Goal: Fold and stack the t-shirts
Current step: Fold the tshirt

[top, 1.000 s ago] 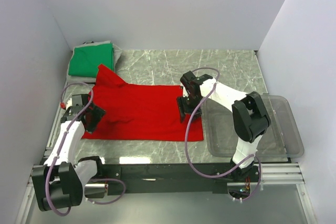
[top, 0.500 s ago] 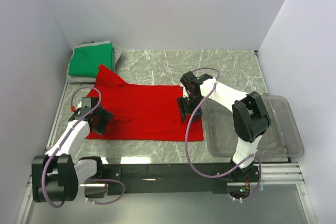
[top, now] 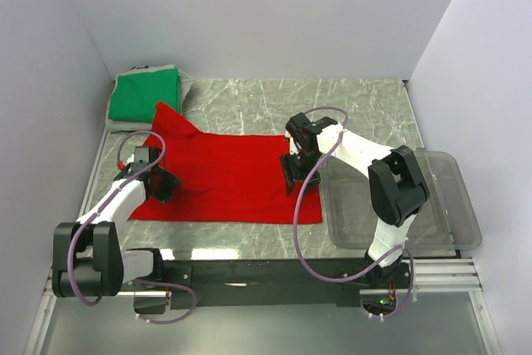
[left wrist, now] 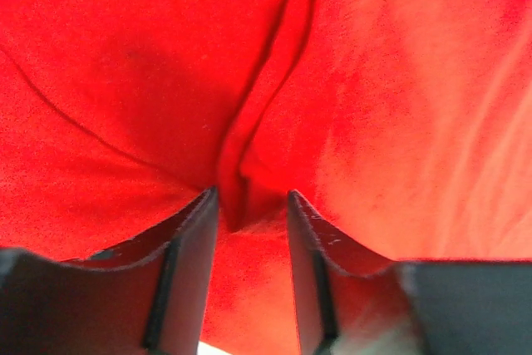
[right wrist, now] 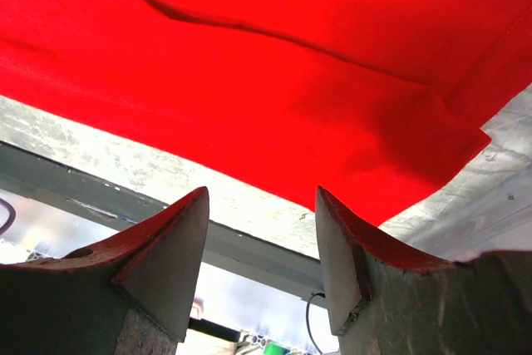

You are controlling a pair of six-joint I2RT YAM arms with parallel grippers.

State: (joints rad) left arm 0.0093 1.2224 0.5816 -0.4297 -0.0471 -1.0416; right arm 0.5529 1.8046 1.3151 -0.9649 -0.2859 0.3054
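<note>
On the marble bench (top: pixel 349 97), the red shirt (top: pixel 233 176) lies spread out flat between my two arms, its long side running left to right. One corner of it pokes up at the far left, just beside the green shirt (top: pixel 147 93). The green shirt sits folded in the far left corner of the bench, up against the wall.

My left claw (top: pixel 160 182) is down on the left part of the red shirt, near its left edge. In the left wrist view the two fingers stand close together with a raised pleat of red cloth running between them, so I am closing on that pleat. Red cloth fills the whole view, and a crease leads away from the fingers.

My right claw (top: pixel 291 174) sits at the right edge of the red shirt, low over the bench. Its fingers are spread apart with nothing between them. In the right wrist view the gap between them shows bare marble and the dark rail at the near edge, with the hem of the shirt just beyond the fingertips.

A clear plastic bin (top: pixel 453 214) rests at the right of the bench, beside the shirt's right edge and sticking out over the bench's side.
</note>
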